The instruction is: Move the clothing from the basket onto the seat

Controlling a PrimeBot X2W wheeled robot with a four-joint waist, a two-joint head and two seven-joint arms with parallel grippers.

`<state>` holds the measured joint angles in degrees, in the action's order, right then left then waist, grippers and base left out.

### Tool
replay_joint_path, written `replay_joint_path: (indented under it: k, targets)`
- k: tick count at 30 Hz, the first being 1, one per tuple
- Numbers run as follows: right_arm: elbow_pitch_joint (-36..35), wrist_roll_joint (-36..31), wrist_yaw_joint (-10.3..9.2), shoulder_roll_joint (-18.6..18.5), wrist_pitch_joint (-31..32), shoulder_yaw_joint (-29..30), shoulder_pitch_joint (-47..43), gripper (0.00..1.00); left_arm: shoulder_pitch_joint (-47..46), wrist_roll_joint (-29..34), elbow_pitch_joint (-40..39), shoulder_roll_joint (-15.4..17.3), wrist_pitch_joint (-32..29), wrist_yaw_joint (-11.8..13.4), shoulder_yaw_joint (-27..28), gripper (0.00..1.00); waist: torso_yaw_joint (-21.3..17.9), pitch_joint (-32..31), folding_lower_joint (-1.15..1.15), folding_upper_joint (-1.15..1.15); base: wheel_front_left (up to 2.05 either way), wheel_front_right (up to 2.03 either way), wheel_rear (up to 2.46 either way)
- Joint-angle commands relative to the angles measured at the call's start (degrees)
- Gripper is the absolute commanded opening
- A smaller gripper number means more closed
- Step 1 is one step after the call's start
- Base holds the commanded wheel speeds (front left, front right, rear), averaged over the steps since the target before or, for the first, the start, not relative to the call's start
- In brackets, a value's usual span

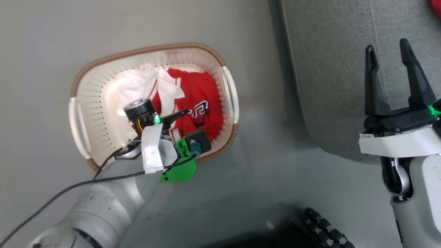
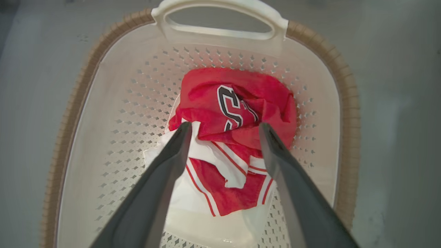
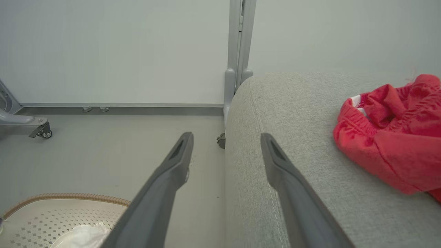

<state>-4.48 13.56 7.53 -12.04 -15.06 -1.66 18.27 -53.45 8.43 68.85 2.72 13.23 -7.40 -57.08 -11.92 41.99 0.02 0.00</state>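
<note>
The basket (image 1: 81, 82) stands on the floor, cream and perforated with a brown rim. Inside lies the clothing (image 1: 200, 93), a crumpled red garment with white stripes and a black-and-white logo, beside a white cloth (image 1: 137, 86). My left gripper (image 2: 224, 129) hangs open just above the red clothing (image 2: 237, 103), its fingers straddling the heap inside the basket (image 2: 348, 103). My right gripper (image 1: 389, 58) is open and empty over the left edge of the grey seat (image 1: 327, 69). Another red garment (image 3: 396, 137) lies on the seat (image 3: 303, 165), to the right of my right gripper (image 3: 226, 137).
Grey floor (image 1: 262, 155) separates the basket from the seat. My dark wheeled base (image 1: 324, 230) shows at the bottom. Beyond the seat stand a pale wall, an upright post (image 3: 237, 51) with a caster, and a wheeled frame leg (image 3: 38, 129) at the left.
</note>
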Motion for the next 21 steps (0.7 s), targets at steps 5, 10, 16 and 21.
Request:
replay_joint_path:
  k: [5, 10, 16, 21]
  targets:
    - [-0.7, 0.1, -0.08, 0.1, -0.2, -3.4, 1.9, 1.0, -4.7, -1.3, 3.7, 1.9, 0.2, -0.1, -8.1, 1.0, -6.6, 8.8, -0.02, 0.0, 0.0, 0.0, 0.0]
    - [-1.3, 0.4, -0.08, 0.0, -0.2, -4.2, 2.5, 1.0, -7.1, -3.9, 4.6, 2.8, -0.8, -0.1, -11.9, 1.0, -7.4, 10.9, -0.02, 0.0, 0.0, 0.0, 0.0]
    - [-1.9, 0.7, -0.08, 0.3, -0.2, -4.3, 3.6, 1.0, -8.9, -8.2, 4.8, 3.3, -3.1, -0.1, -14.2, 1.0, -8.2, 12.8, -0.02, 0.0, 0.0, 0.0, 0.0]
    - [-1.7, 0.9, -0.08, 0.3, -0.2, -4.5, 4.2, 1.0, -8.9, -11.4, 4.9, 3.5, -4.1, -0.1, -15.5, 0.25, -8.6, 13.5, -0.02, 0.0, 0.0, 0.0, 0.0]
